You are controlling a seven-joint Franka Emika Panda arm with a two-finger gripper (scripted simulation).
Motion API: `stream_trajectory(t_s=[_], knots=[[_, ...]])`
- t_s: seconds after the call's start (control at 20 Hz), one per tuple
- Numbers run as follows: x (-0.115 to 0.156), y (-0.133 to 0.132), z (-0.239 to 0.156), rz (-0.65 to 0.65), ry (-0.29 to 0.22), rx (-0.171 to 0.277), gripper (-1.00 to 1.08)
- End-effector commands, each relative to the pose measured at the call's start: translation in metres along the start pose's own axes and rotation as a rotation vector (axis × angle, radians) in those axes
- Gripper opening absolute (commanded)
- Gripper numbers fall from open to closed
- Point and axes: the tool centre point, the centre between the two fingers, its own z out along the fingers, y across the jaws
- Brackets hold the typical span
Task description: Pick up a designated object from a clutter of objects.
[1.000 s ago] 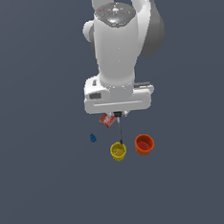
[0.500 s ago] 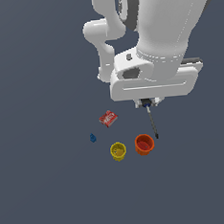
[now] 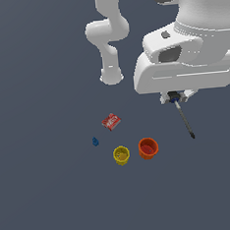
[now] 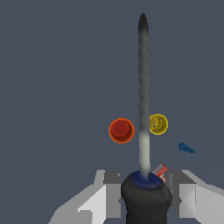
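Since the earlier frame arm swung toward 3 o'clock; gripper [image 4: 145, 197] clamped on screwdriver [image 3: 184, 120] handle, clear of orange cup [image 3: 148, 148]. Light, rigid, long shaft: handle grip right.

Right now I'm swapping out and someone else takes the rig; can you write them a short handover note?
End effector: shut on the screwdriver, gripping its black handle, shaft hanging down and out.
Screwdriver: lifted off the surface, clear of the other items, at the exterior view's right.
On the surface: orange cup and yellow cup side by side, red box beyond them, tiny blue piece to the exterior view's left.
Done: designated object grasped and raised.
Left: hold it steady; nothing else needs picking.
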Motion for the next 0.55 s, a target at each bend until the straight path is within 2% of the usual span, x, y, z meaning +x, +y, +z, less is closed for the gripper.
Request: stream_trajectory(t_s=[0.0, 0.5], knots=[[0.0031, -0.0065, -0.0068, 0.001, 0.000, 0.000, -1.00], [0.0080, -0.0157, -0.0155, 0.000, 0.000, 0.000, -1.00]])
